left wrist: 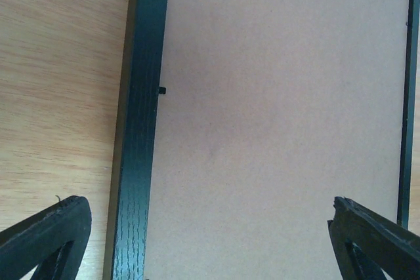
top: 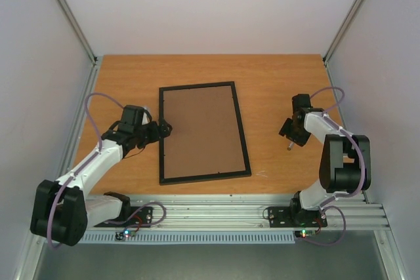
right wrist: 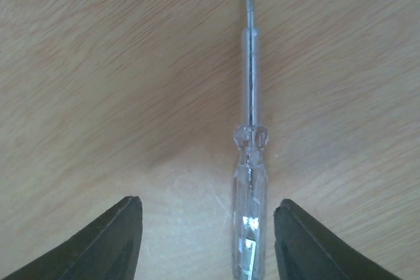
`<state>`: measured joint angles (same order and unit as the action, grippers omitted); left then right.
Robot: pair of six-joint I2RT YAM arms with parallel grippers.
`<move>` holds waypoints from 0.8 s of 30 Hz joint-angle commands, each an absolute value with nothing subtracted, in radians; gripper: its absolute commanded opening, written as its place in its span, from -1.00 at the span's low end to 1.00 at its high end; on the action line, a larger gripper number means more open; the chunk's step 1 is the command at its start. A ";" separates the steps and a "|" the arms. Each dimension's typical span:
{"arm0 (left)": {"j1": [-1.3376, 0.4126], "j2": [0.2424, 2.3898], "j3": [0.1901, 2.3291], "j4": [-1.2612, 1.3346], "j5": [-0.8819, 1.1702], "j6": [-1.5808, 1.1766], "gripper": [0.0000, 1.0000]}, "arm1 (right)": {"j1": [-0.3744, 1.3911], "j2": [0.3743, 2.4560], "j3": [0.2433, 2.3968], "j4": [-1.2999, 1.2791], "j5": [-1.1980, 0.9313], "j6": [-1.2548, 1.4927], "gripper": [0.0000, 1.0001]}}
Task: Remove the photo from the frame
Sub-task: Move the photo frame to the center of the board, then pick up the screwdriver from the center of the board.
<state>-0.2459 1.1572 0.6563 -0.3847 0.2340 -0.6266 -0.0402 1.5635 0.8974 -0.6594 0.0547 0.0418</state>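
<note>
Two pincers sit apart: the left pincer (top: 163,127), released wide, is at the left rail of the thin black rectangular frame (top: 241,129), which lies face down mid-picture on the wooden desk (top: 275,77). Its photo is hidden. The right pincer (right wrist: 209,202) straddles a clear-handled screwdriver (right wrist: 251,162), jaws apart, not yet gripping. Likely next: clamp it, then lever the small black tab (left wrist: 162,89). No writing is legible.

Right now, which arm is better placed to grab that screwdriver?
Right. The right gripper hangs over the screwdriver, jaws either side of its clear handle, not yet touching. The left gripper is open over the frame, at its left edge, away from the tool.
</note>
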 commanded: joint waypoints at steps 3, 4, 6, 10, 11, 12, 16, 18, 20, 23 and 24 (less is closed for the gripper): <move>-0.242 1.174 0.690 -0.361 0.294 -0.634 0.99 | -0.066 1.628 0.879 -0.602 0.026 0.057 -0.08; -0.244 1.175 0.697 -0.364 0.304 -0.636 0.99 | -0.066 1.631 0.874 -0.596 0.026 0.059 -0.13; -0.243 1.173 0.704 -0.364 0.319 -0.642 0.99 | -0.068 1.634 0.866 -0.591 0.023 0.064 -0.16; -0.243 1.177 0.717 -0.361 0.352 -0.651 0.99 | -0.071 1.648 0.870 -0.605 0.023 0.063 -0.22; -0.243 1.181 0.719 -0.357 0.360 -0.653 0.99 | -0.071 1.651 0.873 -0.609 0.023 0.063 -0.23; -0.243 1.184 0.719 -0.351 0.367 -0.658 0.99 | -0.071 1.655 0.874 -0.612 0.022 0.063 -0.27; -0.244 1.205 0.723 -0.318 0.409 -0.681 0.99 | -0.071 1.653 0.868 -0.611 0.011 0.054 -0.45; -0.243 1.220 0.733 -0.310 0.431 -0.692 0.99 | -0.069 1.641 0.866 -0.608 0.011 0.044 -0.56; -0.244 1.230 0.744 -0.305 0.444 -0.698 0.99 | -0.061 1.622 0.863 -0.601 -0.022 0.038 -0.65; -0.250 1.232 0.762 -0.299 0.435 -0.699 0.99 | -0.030 1.594 0.871 -0.607 -0.031 0.023 -0.76; -0.253 1.234 0.768 -0.299 0.435 -0.699 0.99 | -0.016 1.583 0.875 -0.612 -0.025 0.018 -0.80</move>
<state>-0.2466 1.2308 0.7181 -0.3580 0.4076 -0.6849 -0.0555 1.6218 0.8818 -0.6006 0.0071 0.0410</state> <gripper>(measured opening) 0.995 0.136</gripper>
